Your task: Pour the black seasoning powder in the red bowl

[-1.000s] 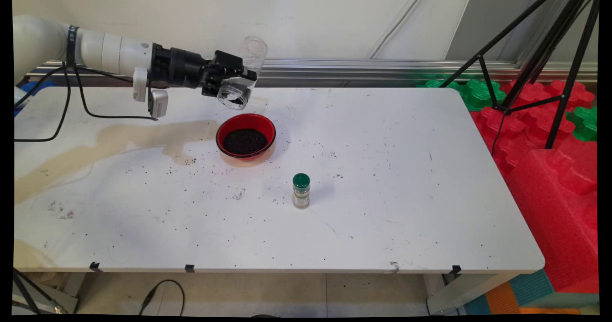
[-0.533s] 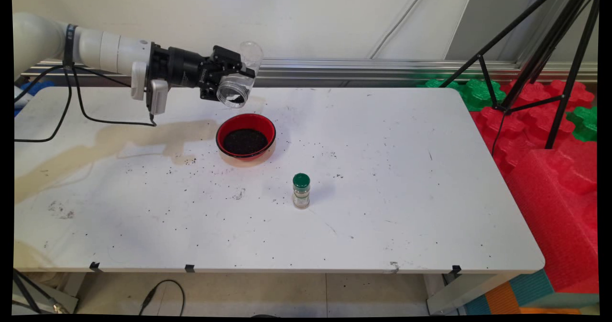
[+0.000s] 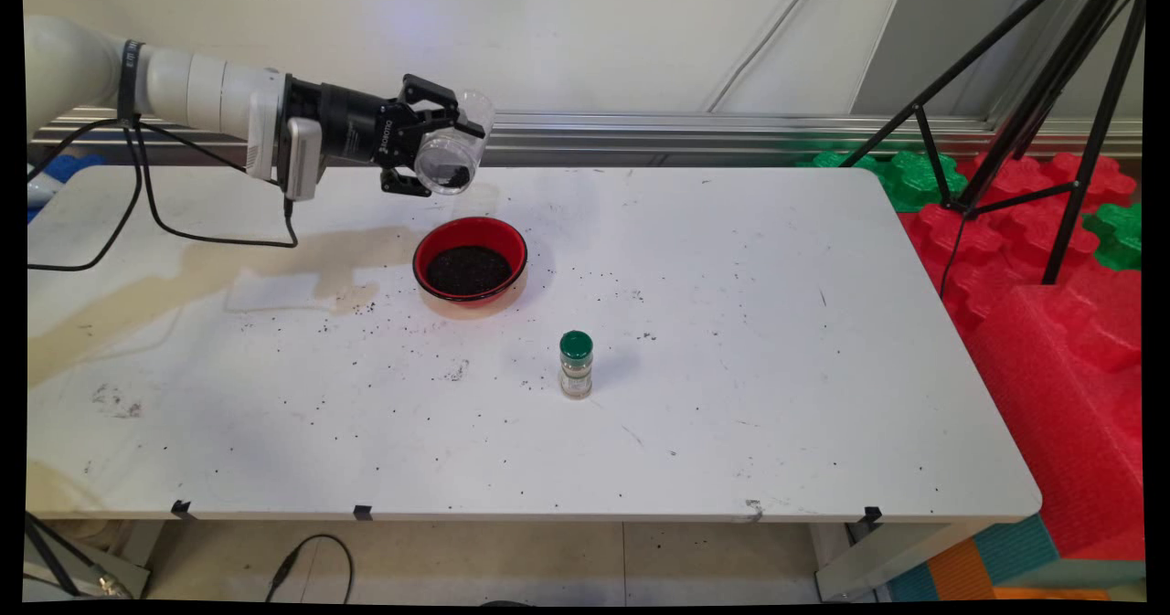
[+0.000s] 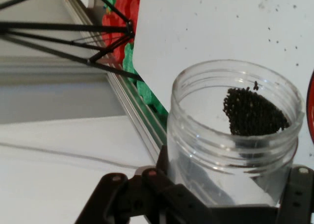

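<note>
My gripper (image 3: pixel 439 147) is shut on a clear plastic jar (image 3: pixel 450 156), held on its side in the air above and behind the red bowl (image 3: pixel 470 259). The jar's open mouth faces the camera in the main view. In the hand view the jar (image 4: pixel 234 135) stands between the fingers and holds a small heap of dark seeds (image 4: pixel 253 114). The red bowl on the table is filled with the same dark seeds (image 3: pixel 468 270). A small spice bottle with a green cap (image 3: pixel 576 364) stands upright nearer the table's front.
Dark seeds are scattered over the white table (image 3: pixel 749 341), with the arm's brownish shadow (image 3: pixel 228 272) left of the bowl. A black tripod (image 3: pixel 1033 112) and red and green foam blocks (image 3: pixel 1060 268) stand to the right. Black cables (image 3: pixel 137 204) hang from the arm.
The hand has rolled and risen a little, turning the jar's mouth a little further toward the camera.
</note>
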{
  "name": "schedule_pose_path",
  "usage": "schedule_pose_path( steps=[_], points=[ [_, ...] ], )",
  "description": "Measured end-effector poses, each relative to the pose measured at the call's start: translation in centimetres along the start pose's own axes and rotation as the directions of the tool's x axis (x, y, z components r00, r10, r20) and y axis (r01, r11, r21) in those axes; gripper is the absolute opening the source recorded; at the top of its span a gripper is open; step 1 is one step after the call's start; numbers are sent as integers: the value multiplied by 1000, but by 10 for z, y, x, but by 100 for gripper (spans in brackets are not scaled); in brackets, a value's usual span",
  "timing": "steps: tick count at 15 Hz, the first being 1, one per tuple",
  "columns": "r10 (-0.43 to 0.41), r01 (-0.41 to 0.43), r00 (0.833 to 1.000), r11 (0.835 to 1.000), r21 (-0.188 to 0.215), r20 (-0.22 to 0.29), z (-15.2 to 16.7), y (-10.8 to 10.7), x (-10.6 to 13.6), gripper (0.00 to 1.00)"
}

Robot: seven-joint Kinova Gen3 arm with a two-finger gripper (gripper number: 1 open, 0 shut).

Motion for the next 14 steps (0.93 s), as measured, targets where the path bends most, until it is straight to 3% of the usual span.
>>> schedule_pose_path(
  steps=[3, 6, 9, 12, 14],
  points=[
    [-131, 131, 991, 991, 3, -2, -1, -2, -2, 0],
    [-300, 301, 954, 954, 7, -8, -2, -5, -4, 0],
    [-459, 459, 888, 888, 7, -20, -2, -7, -5, 0],
    [-559, 559, 829, 829, 6, -30, -3, -8, -5, 0],
    [-640, 641, 767, 768, 4, -41, -3, -9, -5, 0]
  ],
)
